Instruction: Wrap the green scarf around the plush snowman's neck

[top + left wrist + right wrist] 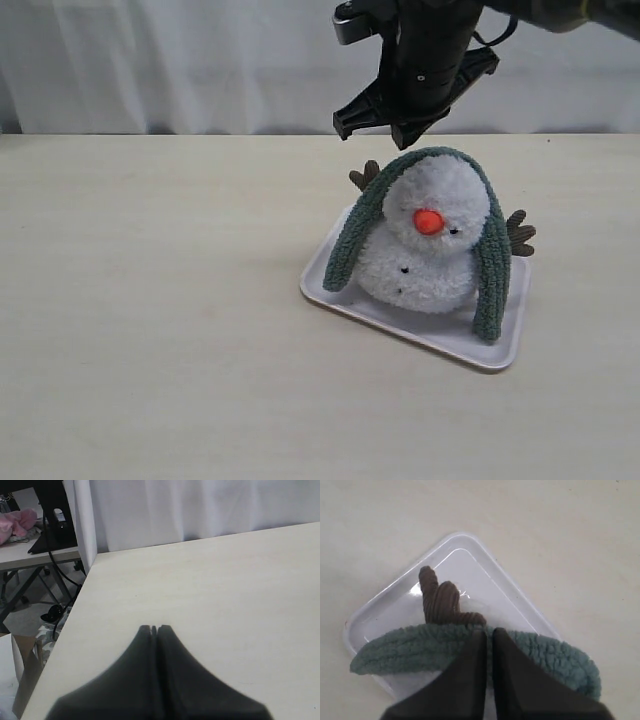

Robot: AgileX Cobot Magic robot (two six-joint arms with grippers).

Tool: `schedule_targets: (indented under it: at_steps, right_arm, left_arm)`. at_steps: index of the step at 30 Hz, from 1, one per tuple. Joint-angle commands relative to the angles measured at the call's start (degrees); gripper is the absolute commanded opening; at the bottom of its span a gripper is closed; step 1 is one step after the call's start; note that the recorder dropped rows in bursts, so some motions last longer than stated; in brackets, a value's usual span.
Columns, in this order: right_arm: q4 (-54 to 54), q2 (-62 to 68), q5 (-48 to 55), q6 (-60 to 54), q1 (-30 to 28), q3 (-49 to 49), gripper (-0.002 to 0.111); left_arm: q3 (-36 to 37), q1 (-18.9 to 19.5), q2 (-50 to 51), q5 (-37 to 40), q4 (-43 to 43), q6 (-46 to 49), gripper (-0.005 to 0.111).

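Note:
The plush snowman (430, 235) sits on a white tray (500, 352), facing the camera. The green scarf (491, 270) is draped over the top of its head, with one end hanging down each side to the tray. The neck (405, 250) under the orange nose shows bare white fur. My right gripper (398, 135) hovers shut just above the scarf's top. In the right wrist view the shut gripper (489, 632) has the scarf (405, 652) and a brown twig arm (440, 600) beyond it. My left gripper (154, 628) is shut and empty over bare table.
The tray's rim (385, 610) stands slightly above the light wooden table (150, 300). A white curtain (200, 60) hangs behind the table. In the left wrist view the table's side edge (75, 610) drops off to clutter and cables on the floor.

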Motion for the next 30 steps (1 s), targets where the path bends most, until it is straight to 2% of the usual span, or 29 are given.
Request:
schedule_targets:
  at_steps: [1, 10, 16, 26, 30]
  right_arm:
    - [-1.0, 4.3, 1.1, -0.5, -0.5, -4.4, 0.004]
    - [-1.7, 6.2, 1.1, -0.1, -0.6, -4.6, 0.004]
    - [1.6, 6.2, 1.1, -1.8, -0.6, -4.6, 0.004]
    - [-0.3, 0.7, 1.1, -1.9, -0.6, -4.6, 0.004]
    - [2.2, 0.2, 1.1, -1.9, -0.6, -4.3, 0.004]
  left_arm:
    - [0.1, 0.0, -0.1, -0.7, 0.0, 0.0, 0.0]
    - [0.1, 0.0, -0.1, -0.7, -0.1, 0.0, 0.0]
    - [0.1, 0.0, -0.1, -0.7, -0.1, 0.0, 0.0]
    - [0.1, 0.0, -0.1, -0.7, -0.1, 0.0, 0.0]
    - [0.1, 0.0, -0.1, -0.7, -0.1, 0.0, 0.0]
